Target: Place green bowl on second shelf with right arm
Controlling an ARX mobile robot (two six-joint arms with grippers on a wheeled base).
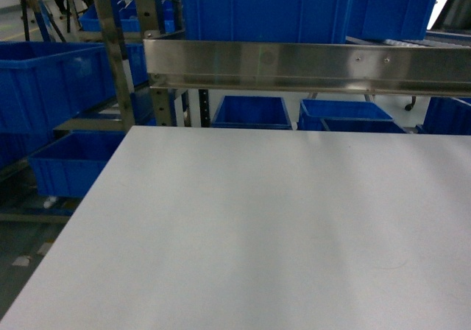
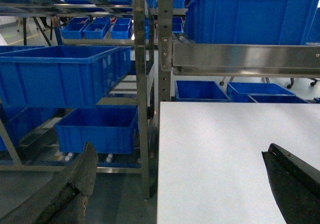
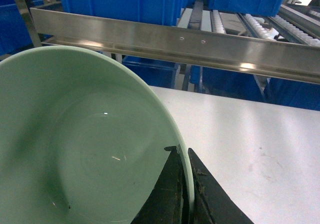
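Observation:
The green bowl (image 3: 85, 144), pale mint and smooth inside, fills the left of the right wrist view. My right gripper (image 3: 184, 156) is shut on its rim, one finger inside and one outside, and holds it over the white table (image 3: 250, 134). Just ahead and slightly higher runs the steel front bar of the second shelf (image 3: 175, 39), with white roller rails (image 3: 260, 26) behind it. In the head view the same bar (image 1: 309, 65) crosses above the table; no bowl or gripper shows there. My left gripper (image 2: 180, 149) is open and empty over the table's left edge.
Big blue crates sit on the shelf (image 3: 120, 1), (image 1: 265, 6), and more stand on the floor under it (image 1: 252, 113). Left of the table (image 1: 257, 227) a second steel rack (image 2: 142, 84) holds blue crates (image 2: 60, 74). The floor gap lies beside the table's left edge.

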